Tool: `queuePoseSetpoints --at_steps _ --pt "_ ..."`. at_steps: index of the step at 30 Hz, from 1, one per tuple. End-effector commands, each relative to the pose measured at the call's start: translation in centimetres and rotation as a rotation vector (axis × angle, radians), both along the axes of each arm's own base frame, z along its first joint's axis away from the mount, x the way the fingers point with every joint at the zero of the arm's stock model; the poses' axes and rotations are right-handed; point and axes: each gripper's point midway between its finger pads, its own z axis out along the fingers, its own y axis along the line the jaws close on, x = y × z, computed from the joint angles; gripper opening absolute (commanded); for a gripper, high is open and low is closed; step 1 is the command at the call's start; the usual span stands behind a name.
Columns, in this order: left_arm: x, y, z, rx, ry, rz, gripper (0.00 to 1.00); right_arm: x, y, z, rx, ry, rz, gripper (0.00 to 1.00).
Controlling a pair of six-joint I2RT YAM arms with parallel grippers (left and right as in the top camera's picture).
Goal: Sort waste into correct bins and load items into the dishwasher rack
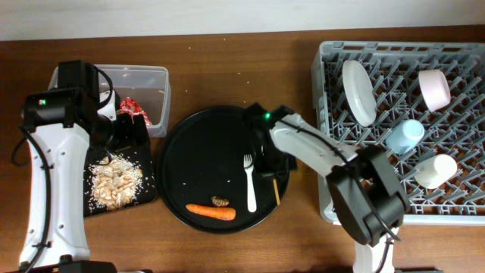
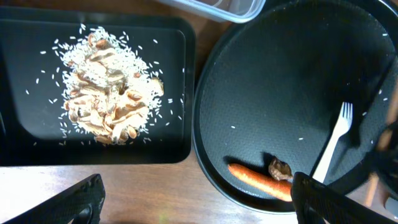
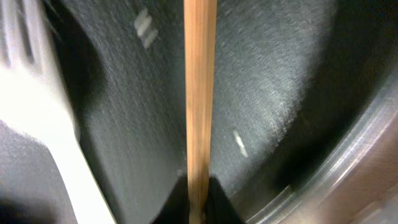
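My right gripper (image 1: 271,171) is low over the round black tray (image 1: 182,152) and shut on the wooden chopstick (image 3: 200,93), which also shows in the overhead view (image 1: 277,194). The white fork (image 1: 249,182) lies just left of it on the tray; it also shows in the right wrist view (image 3: 50,124). The carrot (image 1: 211,211) and brown lump (image 1: 220,201) lie at the tray's front. My left gripper (image 2: 199,199) is open and empty above the shallow black tray. Rice scraps (image 1: 114,180) lie in the shallow black tray (image 1: 148,189). The red wrapper (image 1: 133,110) is in the clear tub (image 1: 155,83). The tissue is out of view.
The grey rack (image 1: 333,114) at the right holds the white plate (image 1: 358,91), the pink bowl (image 1: 434,89), the light-blue cup (image 1: 405,136) and the white cup (image 1: 435,170). The left arm stands over the tub and black tray.
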Motion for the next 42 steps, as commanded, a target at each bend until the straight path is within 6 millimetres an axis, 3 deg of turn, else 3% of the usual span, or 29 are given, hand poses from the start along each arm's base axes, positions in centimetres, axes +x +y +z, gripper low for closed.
queuePoseSetpoints --at_steps 1,2,3,4,6,11,14,15,16,18,20,21,22,24,28,31,34,36,39,42 --pt "-0.1 0.2 0.3 0.005 -0.005 0.002 0.95 4.3 -2.9 10.3 -0.004 -0.254 -0.078 0.04" --pt "-0.1 0.2 0.3 0.005 -0.005 0.002 0.95 4.5 -5.9 14.1 -0.025 -0.345 -0.132 0.04" --pt "-0.1 0.2 0.3 0.005 -0.005 0.002 0.95 4.1 -8.3 16.1 -0.032 -0.376 -0.175 0.04" --pt "-0.1 0.2 0.3 0.005 -0.006 0.002 0.95 3.2 -12.1 17.3 -0.058 -0.357 -0.222 0.04" --pt "-0.1 0.2 0.3 0.005 -0.006 0.002 0.95 2.4 -14.7 15.3 -0.065 -0.277 -0.195 0.04" --pt "-0.1 0.2 0.3 0.005 -0.005 0.002 0.95 0.8 -16.6 8.9 -0.111 -0.196 -0.181 0.04" --pt "-0.1 0.2 0.3 0.005 -0.005 0.002 0.95 0.8 -16.7 7.6 -0.109 -0.201 -0.174 0.22" --pt "-0.1 0.2 0.3 0.005 -0.005 0.002 0.95 1.3 -16.6 7.6 -0.103 -0.224 -0.176 0.41" --pt "-0.1 0.2 0.3 0.005 -0.005 0.002 0.95 1.3 -16.6 7.6 -0.103 -0.223 -0.176 0.43" --pt "-0.1 0.1 0.3 0.004 -0.005 0.001 0.95 1.8 -16.0 10.5 -0.074 -0.259 -0.188 0.44" --pt "-0.1 0.1 0.3 0.004 -0.005 0.001 0.95 3.8 -11.4 15.8 0.136 -0.381 -0.147 0.47" --pt "-0.1 0.1 0.3 0.004 -0.005 0.002 0.95 4.2 -8.8 17.2 0.214 -0.411 -0.094 0.49" --pt "-0.1 0.1 0.3 0.004 -0.005 0.002 0.95 4.1 -6.9 17.3 0.247 -0.421 -0.05 0.5" --pt "-0.1 0.1 0.3 0.004 -0.005 0.002 0.95 3.2 -1.8 14.0 0.26 -0.358 0.042 0.52" --pt "-0.2 0.1 0.3 0.004 -0.004 0.001 0.95 3.0 5.3 4.0 0.209 -0.225 0.134 0.6" --pt "-0.1 0.1 0.3 0.004 -0.005 0.001 0.95 4.5 6.9 -1.7 0.197 -0.202 0.083 0.61" --pt "-0.1 0.1 0.3 0.004 -0.005 0.001 0.95 4.2 6.0 -4.4 0.131 -0.168 0.05 0.59" --pt "-0.1 0.1 0.3 0.004 -0.005 0.001 0.95 3.8 5.7 -4.6 0.118 -0.15 0.05 0.45" --pt "-0.1 0.1 0.3 0.004 -0.005 0.001 0.95 3.0 3.4 -4.6 0.012 -0.123 0.004 0.42" --pt "-0.2 0.1 0.3 0.004 -0.002 0.001 0.95 1.9 2.6 -4.5 -0.029 -0.082 -0.017 0.38"
